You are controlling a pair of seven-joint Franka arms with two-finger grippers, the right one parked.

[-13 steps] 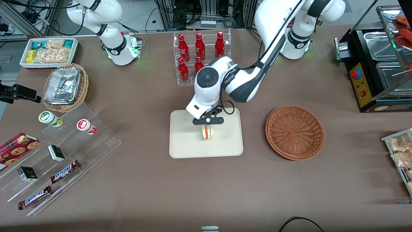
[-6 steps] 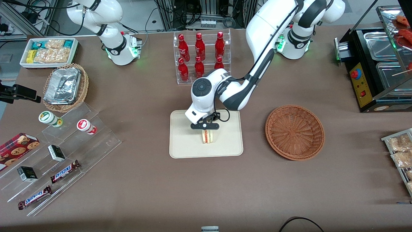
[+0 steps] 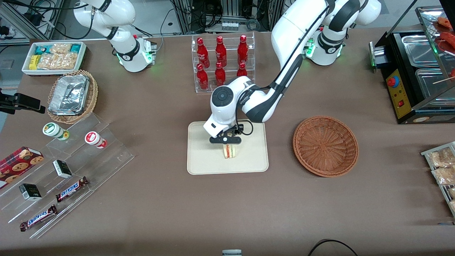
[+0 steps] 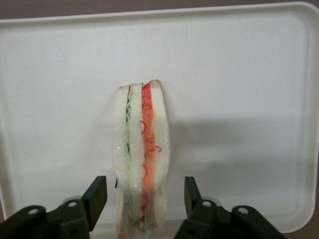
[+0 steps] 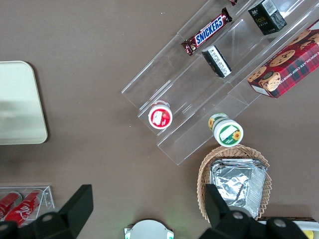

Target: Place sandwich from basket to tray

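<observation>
The sandwich [image 3: 230, 151] [image 4: 142, 154], a clear-wrapped wedge with red and green filling, stands on edge on the cream tray [image 3: 202, 161] [image 4: 239, 99], near the tray's middle. My gripper [image 3: 226, 140] [image 4: 145, 191] hangs low right over it and is open. Its two black fingers [image 4: 95, 194] stand on either side of the sandwich with a gap at each side, touching nothing. The reddish-brown wicker basket [image 3: 325, 145] lies empty on the table, beside the tray toward the working arm's end.
A clear rack of red bottles [image 3: 222, 60] stands farther from the front camera than the tray, close to my arm's elbow. Tiered acrylic shelves with snacks [image 3: 67, 167] and a tan basket of foil containers [image 3: 72, 96] lie toward the parked arm's end.
My gripper came down over the tray with the sandwich, then let go of it: the fingers now stand apart from the wrap. The sandwich rests on the tray.
</observation>
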